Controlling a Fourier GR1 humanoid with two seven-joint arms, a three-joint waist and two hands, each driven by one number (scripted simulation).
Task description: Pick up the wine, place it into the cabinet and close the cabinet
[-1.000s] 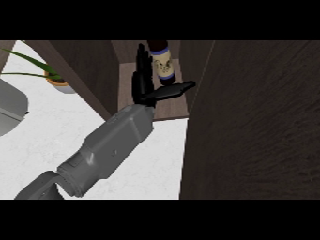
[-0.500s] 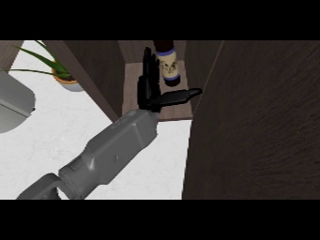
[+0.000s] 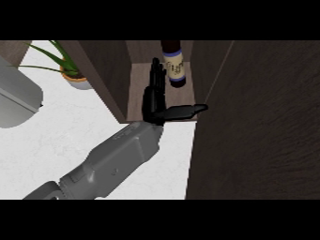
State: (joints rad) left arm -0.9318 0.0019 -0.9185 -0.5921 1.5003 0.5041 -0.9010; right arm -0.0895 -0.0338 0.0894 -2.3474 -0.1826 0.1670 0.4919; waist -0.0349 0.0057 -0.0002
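Cabinet door point(image 3: 266, 126): a dark wood panel filled the right side of the view, standing open.
Counter point(image 3: 44, 145): a white top spread across the lower left.
Cabinet point(image 3: 110, 79): dark wood, its open compartment lay at top centre, between a side wall on the left and the door on the right.
Appliance point(image 3: 6, 96): a grey rounded body sat at the left edge; what it was could not be told.
Arm: one grey forearm rose from the lower left toward the compartment; which arm it was could not be told.
Hand point(image 3: 154, 101): black, fingers straight and pressed together, pointing into the cabinet, thumb stuck out to the right; it held nothing.
Plant point(image 3: 69, 70): green leaves in a small pot stood on the counter, left of the cabinet.
Wine point(image 3: 174, 65): a dark bottle with a pale label stood inside the compartment, just right of the fingertips, apart from them.
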